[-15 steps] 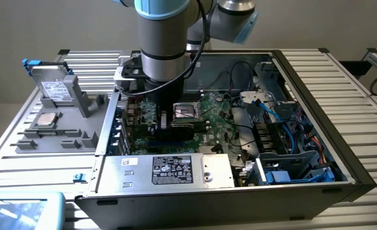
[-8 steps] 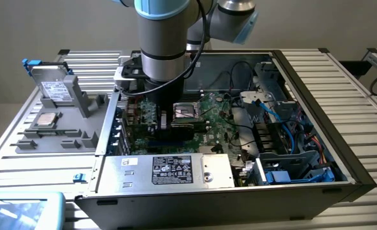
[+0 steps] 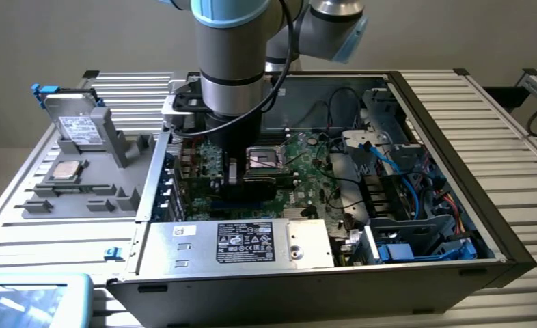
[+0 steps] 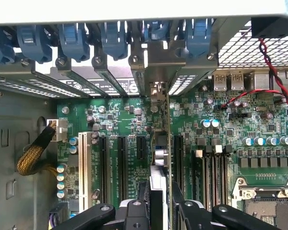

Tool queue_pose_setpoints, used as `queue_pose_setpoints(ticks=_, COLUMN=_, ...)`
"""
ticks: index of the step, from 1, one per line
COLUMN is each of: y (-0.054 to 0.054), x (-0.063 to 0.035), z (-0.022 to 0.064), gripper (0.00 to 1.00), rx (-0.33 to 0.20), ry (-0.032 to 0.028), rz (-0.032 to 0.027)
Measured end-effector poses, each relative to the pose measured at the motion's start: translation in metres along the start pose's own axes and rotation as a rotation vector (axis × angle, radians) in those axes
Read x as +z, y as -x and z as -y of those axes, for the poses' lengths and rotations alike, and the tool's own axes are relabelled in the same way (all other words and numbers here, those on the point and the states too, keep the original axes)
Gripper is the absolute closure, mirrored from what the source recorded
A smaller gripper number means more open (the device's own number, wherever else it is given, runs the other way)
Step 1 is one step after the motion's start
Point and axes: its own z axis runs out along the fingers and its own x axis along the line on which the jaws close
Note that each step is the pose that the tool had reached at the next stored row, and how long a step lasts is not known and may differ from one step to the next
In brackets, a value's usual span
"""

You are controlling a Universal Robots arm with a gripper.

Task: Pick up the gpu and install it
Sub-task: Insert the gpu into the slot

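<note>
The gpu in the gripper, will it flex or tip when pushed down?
Probably stiff: the gpu looks straight, edge-on in the gripper. Thin and upright, it may tip sideways if pushed off-line with the motherboard slot.

Arm (image 3: 232, 61) reaches down into open computer case (image 3: 473, 184); gripper (image 3: 233, 181) clamps the gpu (image 3: 233, 168) on edge over motherboard (image 3: 314, 171). Hard drive (image 3: 79, 126) stands in fixture (image 3: 86, 198) on the exterior view's left.

Green motherboard (image 4: 125, 120), blue clips (image 4: 77, 38) — black jaws, greyish gpu (image 4: 159, 163) edge.
</note>
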Motion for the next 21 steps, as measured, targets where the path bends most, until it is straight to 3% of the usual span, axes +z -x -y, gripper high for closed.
queue_pose_setpoints(ticks=4, y=0.0, x=0.0005, z=-0.0005, gripper=0.71, rx=0.003, ry=-0.0001, rz=-0.0043)
queue_pose_setpoints(ticks=21, y=0.0011, x=0.0023, z=-0.003, gripper=0.71, rx=0.007, ry=0.0, rz=-0.0043)
